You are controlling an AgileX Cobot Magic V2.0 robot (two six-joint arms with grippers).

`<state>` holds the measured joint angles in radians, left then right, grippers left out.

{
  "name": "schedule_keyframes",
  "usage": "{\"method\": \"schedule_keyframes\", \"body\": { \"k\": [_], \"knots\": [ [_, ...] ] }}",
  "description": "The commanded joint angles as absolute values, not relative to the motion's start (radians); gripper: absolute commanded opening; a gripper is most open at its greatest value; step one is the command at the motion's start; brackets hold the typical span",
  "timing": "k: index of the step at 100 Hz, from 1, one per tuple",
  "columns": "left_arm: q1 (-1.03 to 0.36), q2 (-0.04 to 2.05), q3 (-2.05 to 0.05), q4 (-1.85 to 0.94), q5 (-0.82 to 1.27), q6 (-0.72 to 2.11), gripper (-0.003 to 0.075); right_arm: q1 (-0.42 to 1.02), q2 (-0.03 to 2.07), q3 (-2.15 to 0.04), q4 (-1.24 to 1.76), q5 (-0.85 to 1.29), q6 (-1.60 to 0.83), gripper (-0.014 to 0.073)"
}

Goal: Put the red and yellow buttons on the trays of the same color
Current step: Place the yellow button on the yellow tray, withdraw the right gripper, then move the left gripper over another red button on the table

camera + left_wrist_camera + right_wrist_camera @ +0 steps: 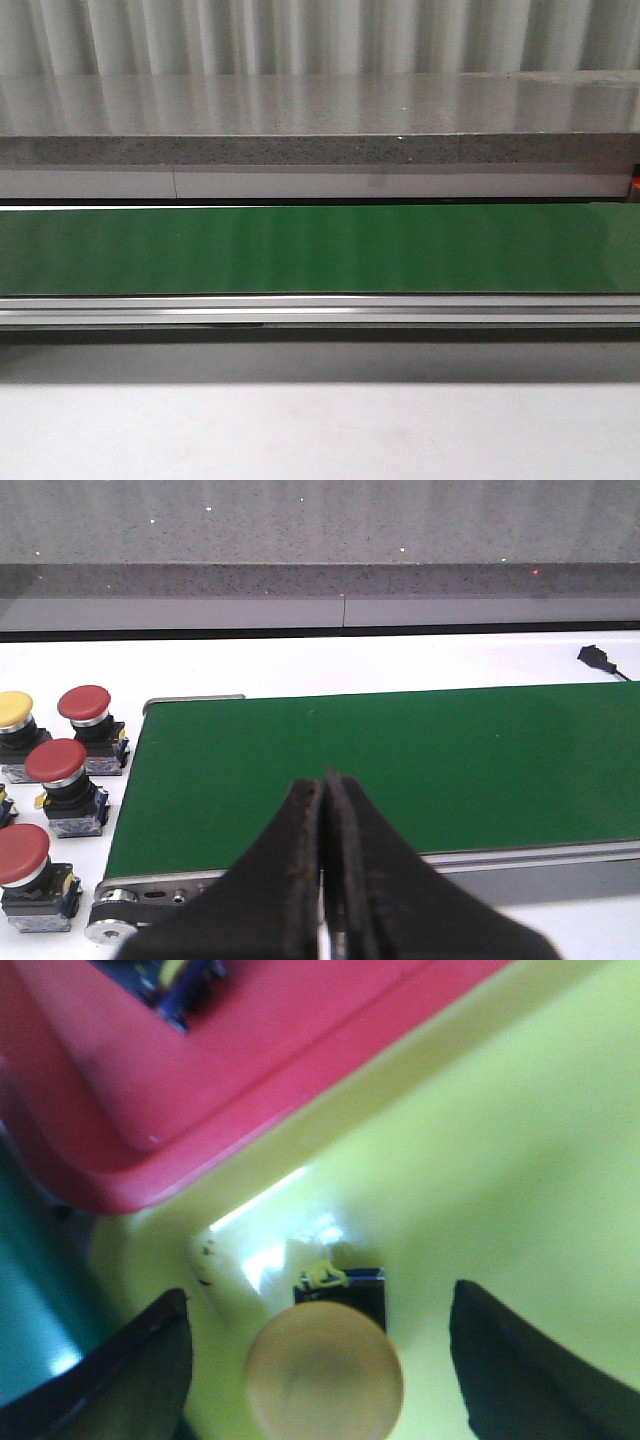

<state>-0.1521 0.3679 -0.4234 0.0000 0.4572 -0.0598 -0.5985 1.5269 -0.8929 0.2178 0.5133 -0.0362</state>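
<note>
- Conveyor belt (320, 248), green, ran across the front view with a grey stone ledge (320, 120) behind it and the white desk (320, 430) in front; neither arm nor any button appeared in that view.
- Left gripper (325, 810) was seen in the left wrist view above the near edge of the belt's end; its black jaws were pressed together with only a hairline seam between them, and nothing was held.
- Four buttons stood on the white desk just beside the belt's end, off the belt: a yellow button (14, 708) farthest from it, a red button (84, 703) next to that one, a second red button (56, 761) nearer the gripper, and a third red button (22, 848) nearest the roller end.
- Right gripper (322, 1360) was positioned over the yellow tray (500, 1160); its jaws stood wide apart, one on each side of a yellow-capped button (324, 1370).
- That button rested upright on the yellow tray's floor, clear of both fingers, with no contact visible.
- Red tray (250, 1050) lay touching or just beside the yellow tray's rim; a dark object (180, 980) inside it was too blurred to identify.
</note>
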Motion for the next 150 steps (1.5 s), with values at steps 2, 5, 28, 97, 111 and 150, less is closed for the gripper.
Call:
{"method": "schedule_keyframes", "body": {
  "k": [2,5,28,97,111,150],
  "knots": [
    [-0.161,0.374,-0.452,-0.009,0.382,-0.060,-0.0020,-0.603,1.409,-0.921,0.247,0.505,-0.038,0.0546],
    [-0.161,0.374,-0.452,-0.009,0.382,-0.060,-0.0020,-0.603,1.383,-0.921,0.257,0.512,-0.038,0.0546],
    [-0.161,0.374,-0.452,-0.009,0.382,-0.060,-0.0020,-0.477,1.178,-0.921,0.273,0.555,-0.088,0.0541],
    [-0.161,0.374,-0.452,-0.009,0.382,-0.060,-0.0020,-0.079,0.900,-0.827,0.266,0.653,-0.231,0.0009],
    [-0.161,0.374,-0.452,-0.009,0.382,-0.060,-0.0020,-0.079,0.899,-0.827,0.266,0.661,-0.231,-0.0066],
    [-0.159,0.374,-0.452,-0.009,0.399,-0.060,0.0216,-0.079,0.899,-0.827,0.266,0.672,-0.231,-0.0067]
  ]
}}
